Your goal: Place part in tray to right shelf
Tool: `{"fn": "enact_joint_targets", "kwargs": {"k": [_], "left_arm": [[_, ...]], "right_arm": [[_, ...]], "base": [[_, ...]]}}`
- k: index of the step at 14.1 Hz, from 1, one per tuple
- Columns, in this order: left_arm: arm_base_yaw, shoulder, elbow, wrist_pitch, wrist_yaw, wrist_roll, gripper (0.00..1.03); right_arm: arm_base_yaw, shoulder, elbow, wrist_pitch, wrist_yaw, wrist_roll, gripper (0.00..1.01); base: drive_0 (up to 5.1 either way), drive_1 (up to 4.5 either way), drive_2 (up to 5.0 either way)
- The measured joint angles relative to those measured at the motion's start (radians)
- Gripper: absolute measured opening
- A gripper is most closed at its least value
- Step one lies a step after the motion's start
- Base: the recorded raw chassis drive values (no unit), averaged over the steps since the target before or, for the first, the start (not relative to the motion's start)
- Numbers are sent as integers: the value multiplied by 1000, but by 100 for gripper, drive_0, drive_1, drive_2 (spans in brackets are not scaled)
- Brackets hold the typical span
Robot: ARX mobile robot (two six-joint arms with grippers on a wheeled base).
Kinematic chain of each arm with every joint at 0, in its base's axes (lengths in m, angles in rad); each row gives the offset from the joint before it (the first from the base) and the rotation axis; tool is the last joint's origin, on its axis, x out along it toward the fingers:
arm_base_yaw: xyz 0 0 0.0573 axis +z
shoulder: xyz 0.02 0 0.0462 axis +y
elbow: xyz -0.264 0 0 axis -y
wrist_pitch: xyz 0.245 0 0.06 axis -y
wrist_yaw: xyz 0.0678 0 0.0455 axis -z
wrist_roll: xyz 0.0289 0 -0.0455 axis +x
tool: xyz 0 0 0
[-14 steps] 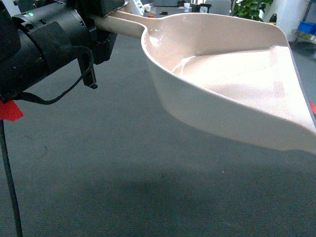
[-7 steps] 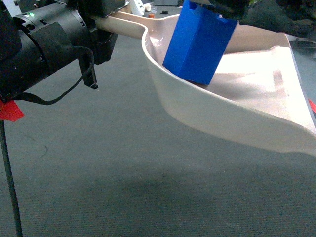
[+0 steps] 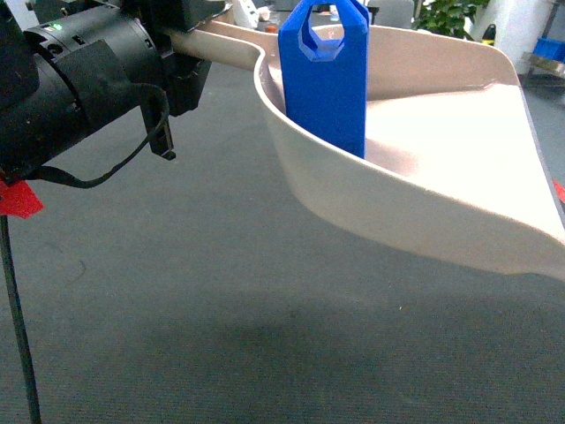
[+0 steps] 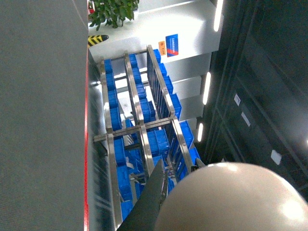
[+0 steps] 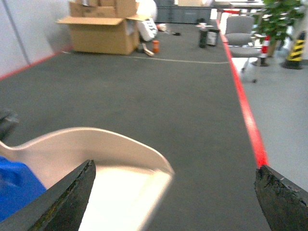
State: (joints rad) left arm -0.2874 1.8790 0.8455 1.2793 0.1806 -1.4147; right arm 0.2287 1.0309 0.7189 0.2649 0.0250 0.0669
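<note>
While looking forward from the head view, finds the blue part [image 3: 324, 79] standing upright inside the tray [image 3: 397, 212], long axis vertical, handle hole at the top, set toward the handle end of the scoop and close against the near curved rim. Shows the left gripper [image 3: 187, 42] clamped round the tray's long handle at upper left and carrying the whole scoop clear above the grey carpet [image 3: 221, 309], flat front edge pointing right and tipped slightly down. Judges the upright part top-heavy and likely to topple or slide toward that open front edge if swung fast, so calls for a level, slow carry to the right. Offers wide open floor below and to the right, with only a black cable [image 3: 115, 168] hanging near the arm. Through the left wrist view, catches little beyond the rounded cream tray [image 4: 231, 197] and, well apart, a metal shelf rack [image 4: 139, 130] full of blue bins; cannot make out the fingers themselves here. Through the right wrist view, finds the right gripper [image 5: 175, 169] spread wide and holding nothing, just above the tray [image 5: 96, 137], with the part [image 5: 17, 187] low at the left edge, off to the gripper's side and not between the jaws. Leaves a red floor line [image 5: 248, 115] and cardboard boxes [image 5: 101, 24] far off.
</note>
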Motion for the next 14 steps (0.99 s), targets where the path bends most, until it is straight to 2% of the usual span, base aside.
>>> {"fn": "enact_joint_targets", "kwargs": {"k": [2, 3, 4, 5, 6, 7, 9, 12, 14], "left_arm": [[0, 0, 0, 0, -1, 0, 12], [0, 0, 0, 0, -1, 0, 12], [0, 0, 0, 0, 0, 0, 12], [0, 0, 0, 0, 1, 0, 12], [0, 0, 0, 0, 0, 0, 12], [0, 0, 0, 0, 2, 0, 12], [0, 0, 0, 0, 2, 0, 12], [0, 0, 0, 0, 0, 0, 12], [0, 0, 0, 0, 0, 0, 12]], "right_arm": [[-130, -200, -137, -116, 29, -145, 98], [-184, -298, -203, -140, 17, -192, 96], [-230, -379, -261, -72, -14, -164, 84], [-229, -428, -303, -34, -15, -125, 71], [-229, -459, -358, -21, -26, -103, 58], [-229, -474, -416, -20, -26, -92, 45], [-229, -484, -447, -17, -25, -88, 36], [-229, -573, -524, 10, -25, -85, 1], [-229, -615, -579, 2, -25, -82, 2]], "base": [[0, 0, 0], [0, 0, 0], [0, 0, 0], [0, 0, 0], [0, 0, 0], [0, 0, 0], [0, 0, 0], [0, 0, 0], [0, 0, 0]]}}
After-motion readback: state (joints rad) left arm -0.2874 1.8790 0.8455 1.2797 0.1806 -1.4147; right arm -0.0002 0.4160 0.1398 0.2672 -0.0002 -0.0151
